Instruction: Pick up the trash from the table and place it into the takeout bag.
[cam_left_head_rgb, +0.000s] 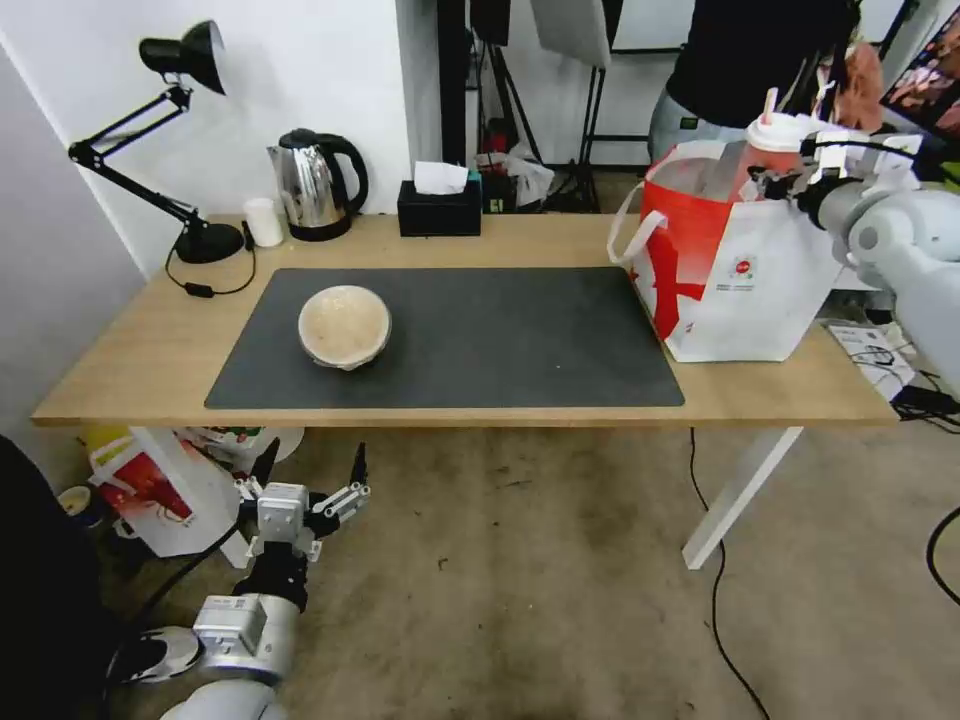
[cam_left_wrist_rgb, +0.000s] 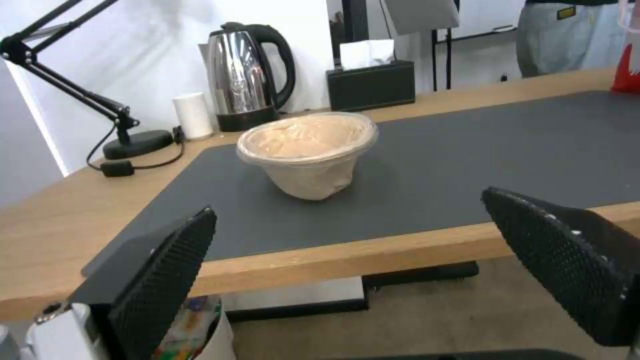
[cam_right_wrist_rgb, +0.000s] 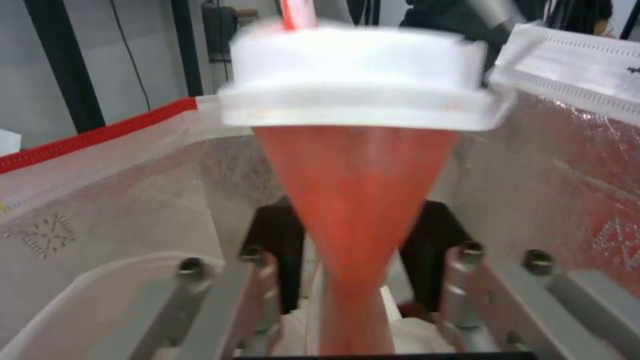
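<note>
One long light-wood worktop (cam_left_head_rgb: 130, 370) carries a dark grey mat (cam_left_head_rgb: 500, 340), and at its right end the takeout bag (cam_left_head_rgb: 745, 290) stands upright with its mouth open. Above that mouth the red lidded cup (cam_left_head_rgb: 765, 150) is being let go by the right claw (cam_left_head_rgb: 790, 180), whose fingers (cam_right_wrist_rgb: 280, 260) are opening on either side of the cup's red body, as seen in the right wrist view, with the foil lining below and around it. The white bowl of crayfish scraps is not on the worktop, so it is judged to be already bagged. On the mat's left half the beige round bowl (cam_left_head_rgb: 344, 325) sits alone, well apart from the bag. The left claw (cam_left_head_rgb: 310, 480) is parked below the worktop's front edge, its fingers (cam_left_wrist_rgb: 163, 280) spread wide and empty, pointed towards that bowl.

For the step in hand, the cup is best kept upright and centred over the opening, lowered clear of the bag's rim and loop handles (cam_left_head_rgb: 632, 225), and released only once it is well inside, so that the straw is not snagged and the bag is not tipped.
</note>
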